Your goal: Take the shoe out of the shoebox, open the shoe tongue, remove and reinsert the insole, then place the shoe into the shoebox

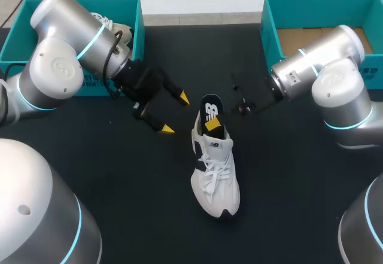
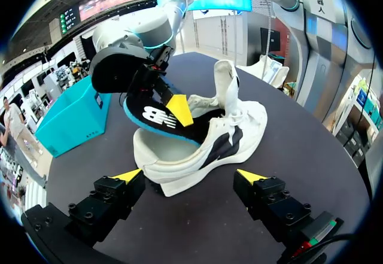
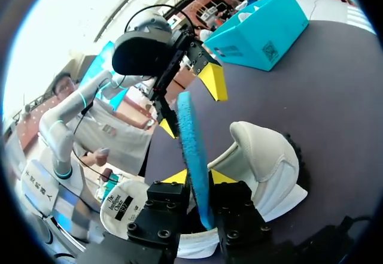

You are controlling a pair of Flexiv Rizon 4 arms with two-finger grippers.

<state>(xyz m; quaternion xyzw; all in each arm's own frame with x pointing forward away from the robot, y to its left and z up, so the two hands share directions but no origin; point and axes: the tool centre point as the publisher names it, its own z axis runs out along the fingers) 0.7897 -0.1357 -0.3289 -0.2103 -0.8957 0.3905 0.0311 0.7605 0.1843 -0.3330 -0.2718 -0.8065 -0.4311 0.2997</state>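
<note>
Dark surface (image 1: 119,186) lies under it all, and a white shoe (image 1: 216,180) rests flat on its sole near the middle. Everything else is placed from that shoe. Its toe points back at you and its heel points away.

Look at the heel end. The black insole (image 1: 210,107) sticks out of the shoe's opening there. One end dips into the shoe and the other end is lifted up above the heel. The insole has a blue underside. Your right tool (image 3: 199,179) is clenched on the insole, with one yellow tip on each face of it. That arm comes in from the right of the shoe.

The shoe's tongue (image 2: 226,84) stands up, pulled away from the opening. The laces (image 1: 210,171) lie loose over the top of the shoe.

Your left tool (image 1: 175,114) hangs just beside the heel, on the shoe's left, and does not touch it. Its fingers are spread wide and hold nothing. From that wrist, the shoe lies side-on ahead of the two tips.

Past the heel and off to the left, well apart from the shoe, sits the left box (image 1: 139,30), which is teal. A second white shoe (image 1: 116,27) lies in it. Past the heel and off to the right sits the right box (image 1: 269,24), also teal, with a brown floor showing.
</note>
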